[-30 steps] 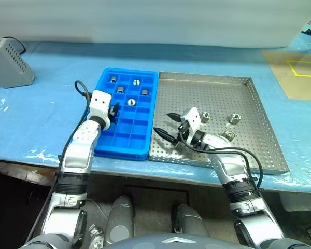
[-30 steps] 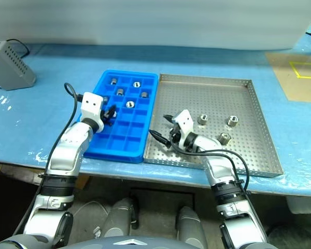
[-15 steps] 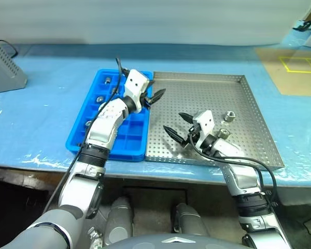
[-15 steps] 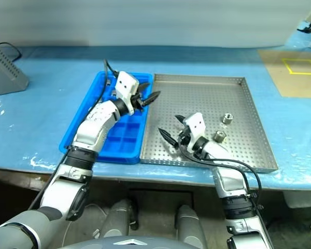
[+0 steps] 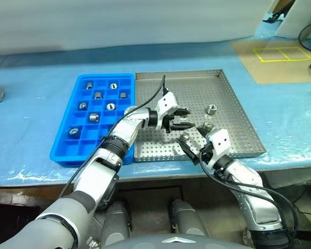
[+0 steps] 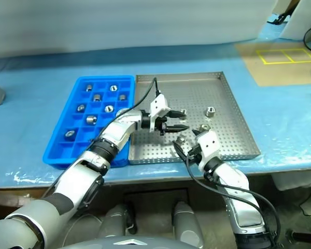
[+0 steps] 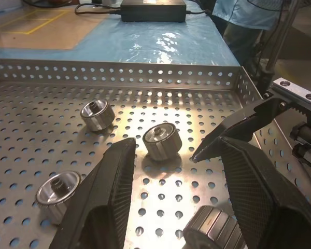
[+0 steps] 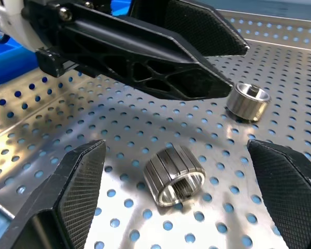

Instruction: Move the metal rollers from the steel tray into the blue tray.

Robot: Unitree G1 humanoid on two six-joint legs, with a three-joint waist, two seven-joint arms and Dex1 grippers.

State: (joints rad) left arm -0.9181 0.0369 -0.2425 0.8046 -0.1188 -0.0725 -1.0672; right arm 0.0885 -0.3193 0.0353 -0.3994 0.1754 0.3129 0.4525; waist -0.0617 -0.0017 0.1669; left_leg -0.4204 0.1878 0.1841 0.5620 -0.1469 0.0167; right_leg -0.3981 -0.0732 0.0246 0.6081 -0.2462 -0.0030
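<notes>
A large square grey steel tray (image 6: 233,111) with a perforated floor and a low raised rim lies on a blue-covered bench, and everything here is placed against it. Just beside the steel tray, touching or nearly touching its side, sits a bright blue rectangular plastic tray (image 6: 59,153) divided into small square compartments; eight small shiny silver metal rollers (image 6: 108,109) lie in separate compartments of the blue tray, mostly toward its far end.

The left gripper (image 6: 177,120), two black fingers on a white wrist, reaches across from the blue tray's side and hovers over the middle of the steel tray, pointing sideways. Its jaws stand partly apart and grip nothing. In the left wrist view one roller (image 7: 161,142) stands on the perforated floor ahead of the gap between the fingers (image 7: 106,194), free of both.

The right gripper (image 5: 189,143) is over the near part of the steel tray, jaws spread wide and empty. In the right wrist view a ribbed roller (image 8: 174,175) lies on its side between the two fingers (image 8: 67,199), touching neither. Another roller (image 6: 210,111) stands further in, toward the steel tray's far right part, well apart from both grippers
</notes>
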